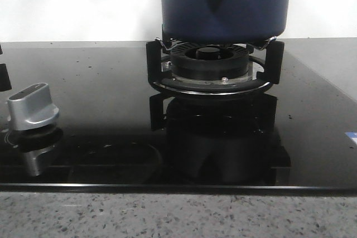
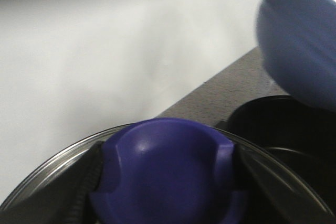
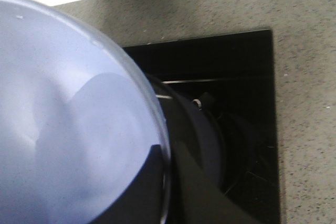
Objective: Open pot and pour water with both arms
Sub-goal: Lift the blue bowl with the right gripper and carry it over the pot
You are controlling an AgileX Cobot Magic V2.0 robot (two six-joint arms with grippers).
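Note:
The dark blue pot (image 1: 223, 4) fills the top middle of the front view, its bottom right over the black burner grate (image 1: 215, 65); I cannot tell if they touch. The top of that view cuts off its rim. My right gripper (image 3: 167, 171) is shut on a separate container's rim, with one finger (image 3: 142, 182) inside against the pale blue inner wall (image 3: 68, 129) and the other outside. My left gripper (image 2: 168, 182) is shut on the lid's blue knob (image 2: 168, 166); the lid's metal-edged glass rim (image 2: 52, 163) curves around it. The pot (image 2: 302, 51) shows beside the lid. No water shows.
A silver stove knob (image 1: 32, 107) stands at the left on the glossy black cooktop (image 1: 100, 82). A speckled grey counter (image 1: 167, 215) runs along the front, and a white wall (image 1: 72, 4) rises behind. Neither arm shows in the front view.

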